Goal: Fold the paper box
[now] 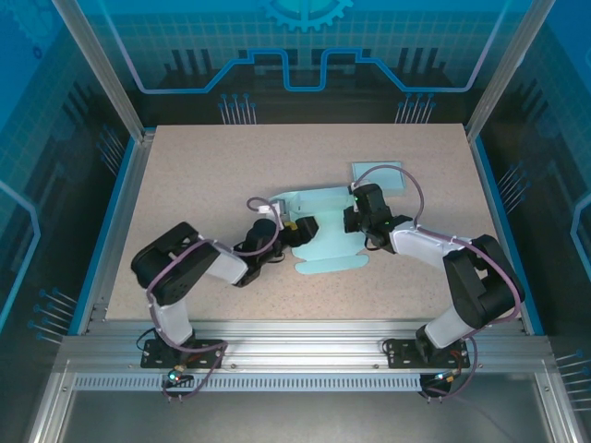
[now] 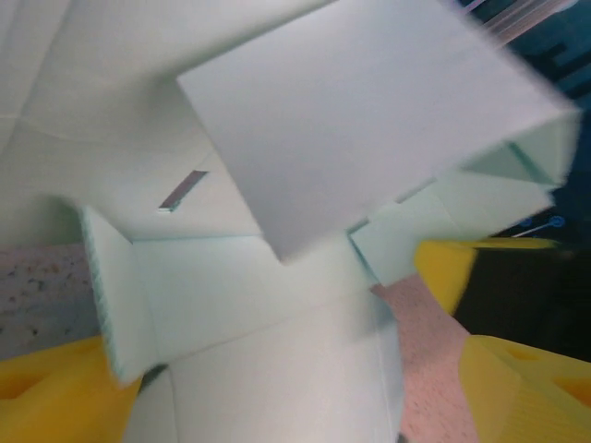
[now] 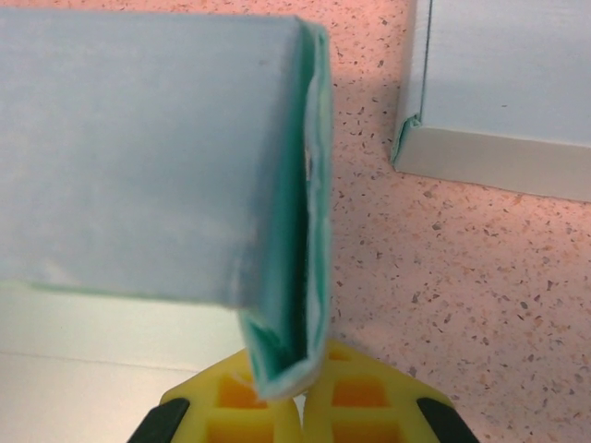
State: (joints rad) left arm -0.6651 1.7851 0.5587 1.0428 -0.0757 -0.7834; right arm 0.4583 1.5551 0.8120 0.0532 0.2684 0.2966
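Sensibly, the right gripper (image 3: 300, 397) (clamped on the paper box's (image 1: 328, 245) doubled wall, just beside the blue tray (image 1: 377, 173)) should hold firm while the left gripper (image 1: 292, 233), spread wide, raises the flap farthest from that tray.

The middle of the tabletop (image 1: 203, 175) is crowded. The paper box (image 1: 328, 249) lies spread there, and both arms reach in over it, with the left pincer (image 1: 294, 231) and right pincer (image 1: 355, 221) close together. A second box (image 1: 377, 175) sits behind the right arm, with only a strip of bare surface between it and the raised fold. The left side and far edge lie open for passing.
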